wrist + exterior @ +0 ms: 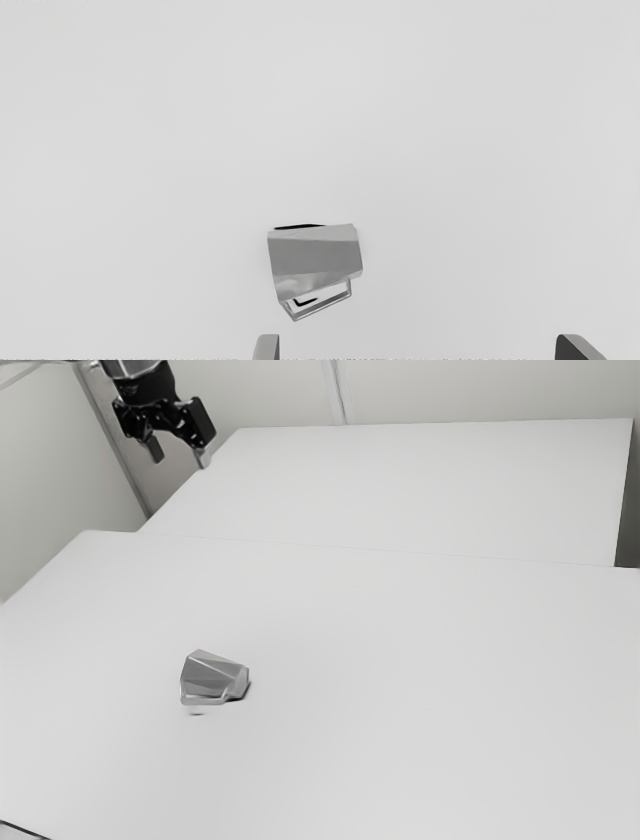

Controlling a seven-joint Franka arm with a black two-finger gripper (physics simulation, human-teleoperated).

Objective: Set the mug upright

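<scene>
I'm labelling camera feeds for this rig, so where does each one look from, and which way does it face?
Exterior view: from the arm's side, looking down across the white table at the tipped mug; the gripper and the end of the arm show at its upper left.
Wrist view: from the hand, facing down to the tabletop and mug, whose handle is clear; the two fingertips show at the bottom edge, wide apart.
Shared: the mug on its side, the white tabletop and the gripper's fingers.
</scene>
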